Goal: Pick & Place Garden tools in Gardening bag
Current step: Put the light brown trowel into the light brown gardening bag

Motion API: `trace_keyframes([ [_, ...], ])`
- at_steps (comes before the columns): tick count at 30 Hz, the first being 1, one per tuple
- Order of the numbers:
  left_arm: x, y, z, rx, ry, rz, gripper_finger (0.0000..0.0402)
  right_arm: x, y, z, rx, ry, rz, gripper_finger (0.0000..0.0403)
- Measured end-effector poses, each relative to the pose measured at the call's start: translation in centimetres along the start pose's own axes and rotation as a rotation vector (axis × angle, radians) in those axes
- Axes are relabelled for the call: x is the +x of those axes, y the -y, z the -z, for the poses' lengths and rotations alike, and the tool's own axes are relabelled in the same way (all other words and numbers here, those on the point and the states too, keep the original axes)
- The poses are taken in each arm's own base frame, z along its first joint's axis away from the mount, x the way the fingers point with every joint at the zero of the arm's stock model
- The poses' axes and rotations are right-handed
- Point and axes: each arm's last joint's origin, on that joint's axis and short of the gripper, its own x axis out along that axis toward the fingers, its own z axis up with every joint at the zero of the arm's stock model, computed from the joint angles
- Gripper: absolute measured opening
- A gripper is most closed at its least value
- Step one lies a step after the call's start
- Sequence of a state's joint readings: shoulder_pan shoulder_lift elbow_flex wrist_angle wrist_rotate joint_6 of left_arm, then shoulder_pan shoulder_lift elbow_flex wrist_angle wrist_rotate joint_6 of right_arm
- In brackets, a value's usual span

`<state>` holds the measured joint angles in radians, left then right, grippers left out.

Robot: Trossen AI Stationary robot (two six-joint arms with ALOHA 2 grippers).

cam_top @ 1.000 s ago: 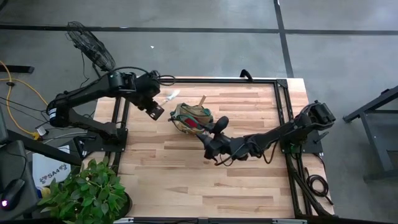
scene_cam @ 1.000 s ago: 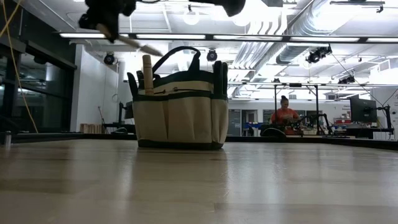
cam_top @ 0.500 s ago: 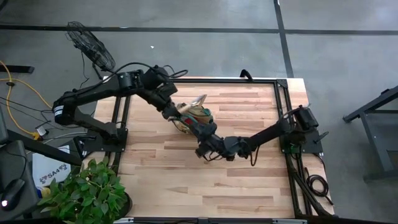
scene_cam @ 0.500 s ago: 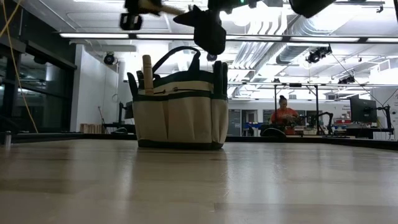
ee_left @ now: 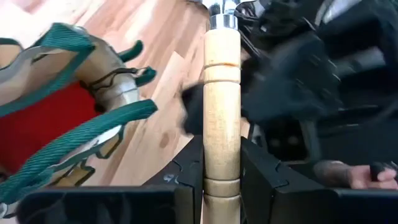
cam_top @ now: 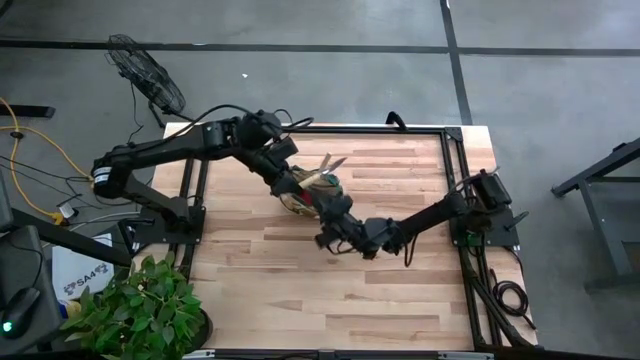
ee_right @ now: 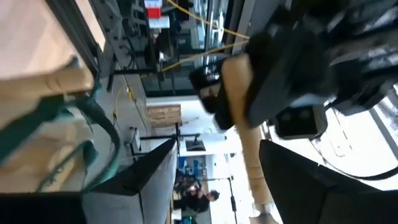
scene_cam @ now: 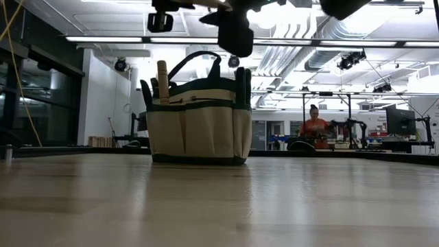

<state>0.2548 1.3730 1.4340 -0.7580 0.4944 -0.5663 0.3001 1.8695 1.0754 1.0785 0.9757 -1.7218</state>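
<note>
We see the left gripper (ee_left: 221, 186) with fingers (ee_left: 186, 180) clamped on a pale wooden tool handle (ee_left: 222, 106), its blade in view, above the gardening bag (cam_top: 310, 188). The right gripper (ee_right: 214, 180) has fingers apart, empty, beside the bag. Bag contents are mostly hidden; something red shows. Wooden table (cam_top: 400, 290), workshop behind, a seated person (scene_cam: 315, 125).
</note>
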Motion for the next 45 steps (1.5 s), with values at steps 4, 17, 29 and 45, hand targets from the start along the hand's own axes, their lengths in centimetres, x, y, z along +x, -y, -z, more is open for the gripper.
trace_keyframes([
  [4,0.1,-0.2,0.1,-0.007,-0.003,-0.024,0.0064,-1.4,0.2,-1.0,0.002,0.027,-0.004,0.0222],
  [17,2.9,0.2,0.4,-0.011,-0.095,0.02,0.0064,-0.7,0.1,-0.5,-0.03,0.001,-0.005,0.0222],
  [29,3.5,0.4,0.1,0.001,-0.084,0.058,0.0064,0.1,-0.1,0.1,-0.044,-0.035,-0.015,0.0212],
  [45,3.6,0.3,0.1,-0.003,-0.082,0.05,0.0064,0.0,0.0,0.2,-0.071,-0.058,-0.017,0.0076],
])
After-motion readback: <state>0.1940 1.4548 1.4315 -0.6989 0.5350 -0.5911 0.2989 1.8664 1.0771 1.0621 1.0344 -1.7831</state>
